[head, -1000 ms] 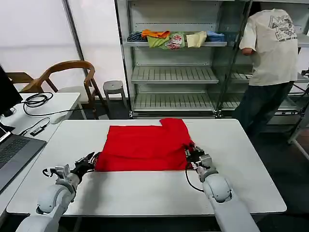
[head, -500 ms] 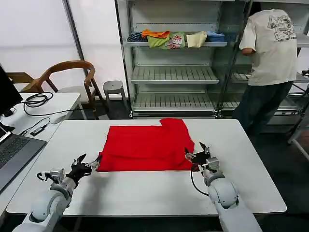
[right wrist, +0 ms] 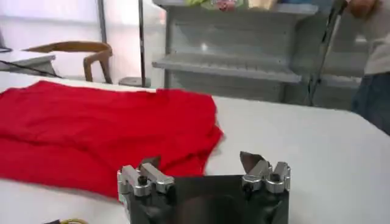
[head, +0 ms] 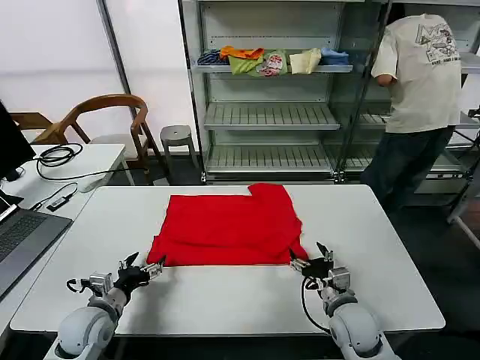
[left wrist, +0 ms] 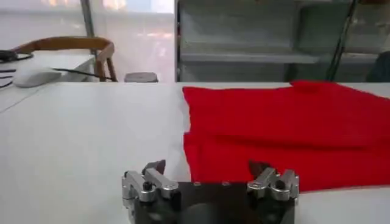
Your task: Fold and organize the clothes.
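The shirt (head: 227,229) lies flat in the middle of the table (head: 390,247), folded once into a wide band, one sleeve poking out at the far right corner toward the shelves (head: 271,116). No print is showing, just plain red. Left gripper (head: 141,270) sits low off the near left corner, fingers spread wide and holding nothing. Right gripper (head: 313,264) is off the near right corner, also spread wide and empty, with its tips just beside the hem.

What could go wrong from here? I'd judge the next pinch is the risk. The fold has stacked layers at the near edge, and a gripper that closes too shallow could catch only the top layer and peel the fold open. That loose sleeve could also drag and bunch if the band gets lifted unevenly, since the two arms need to rise together. The right side looks closer to the cloth than the left, so a matched grab may land off-centre.

Now the views. The left wrist view catches the shirt (left wrist: 286,131) edge-on, and there the near-left corner shows a stepped double edge, which the head view flattens out. The left gripper (left wrist: 207,175) frames that corner between its open tips. The right wrist view shows the right gripper (right wrist: 201,165) open, with the shirt (right wrist: 103,131) rumpled and curling at its near right corner.
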Controlling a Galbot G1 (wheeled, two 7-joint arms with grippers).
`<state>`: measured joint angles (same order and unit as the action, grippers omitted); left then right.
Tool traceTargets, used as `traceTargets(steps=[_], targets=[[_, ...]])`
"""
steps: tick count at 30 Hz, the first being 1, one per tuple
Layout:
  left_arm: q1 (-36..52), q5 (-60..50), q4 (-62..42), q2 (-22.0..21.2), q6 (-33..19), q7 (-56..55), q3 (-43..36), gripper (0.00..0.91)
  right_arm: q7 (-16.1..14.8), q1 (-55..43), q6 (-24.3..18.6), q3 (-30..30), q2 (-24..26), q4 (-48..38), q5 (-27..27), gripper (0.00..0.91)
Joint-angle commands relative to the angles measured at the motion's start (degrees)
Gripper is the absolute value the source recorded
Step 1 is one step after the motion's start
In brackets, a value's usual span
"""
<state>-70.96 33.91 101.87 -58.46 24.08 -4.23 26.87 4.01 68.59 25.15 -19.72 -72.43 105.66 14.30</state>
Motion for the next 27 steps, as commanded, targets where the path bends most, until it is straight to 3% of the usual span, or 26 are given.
traceTargets(steps=[1, 17, 18, 19, 20, 21, 27], targets=[[0.0, -0.3, 0.1, -0.1, 1.6, -3.4, -0.2, 0.907, 1.9, 0.7, 0.7, 0.1, 0.1, -0.8, 1.5, 0.907], [0.9, -0.7, -1.4, -1.4, 2.4, -3.3, -0.1, 0.907, 2.2, -0.8, 1.4, 0.9, 0.6, -1.7, 3.3, 0.907], [1.1, -0.7, -1.8, -1.5, 2.5, -3.4, -0.2, 0.867, 2.2, -0.8, 1.4, 0.9, 0.7, -1.7, 3.3, 0.806], [1.4, -0.9, -2.0, -1.6, 2.5, -3.6, -0.3, 0.302, 2.1, -0.8, 1.4, 0.9, 0.7, -1.8, 3.3, 0.322], [1.5, -0.9, -2.3, -1.6, 2.5, -3.7, -0.4, 0.060, 2.2, -0.8, 1.5, 0.9, 0.7, -1.8, 3.3, 0.071], [1.8, -0.9, -2.6, -1.7, 2.6, -3.7, -0.5, 0.020, 2.2, -0.7, 1.5, 0.9, 0.7, -1.8, 3.3, 0.000], [2.1, -0.8, -2.9, -2.0, 2.3, -3.2, -0.9, 0.020, 1.6, -0.7, 1.7, 0.7, 1.1, -1.9, 4.3, 0.000]])
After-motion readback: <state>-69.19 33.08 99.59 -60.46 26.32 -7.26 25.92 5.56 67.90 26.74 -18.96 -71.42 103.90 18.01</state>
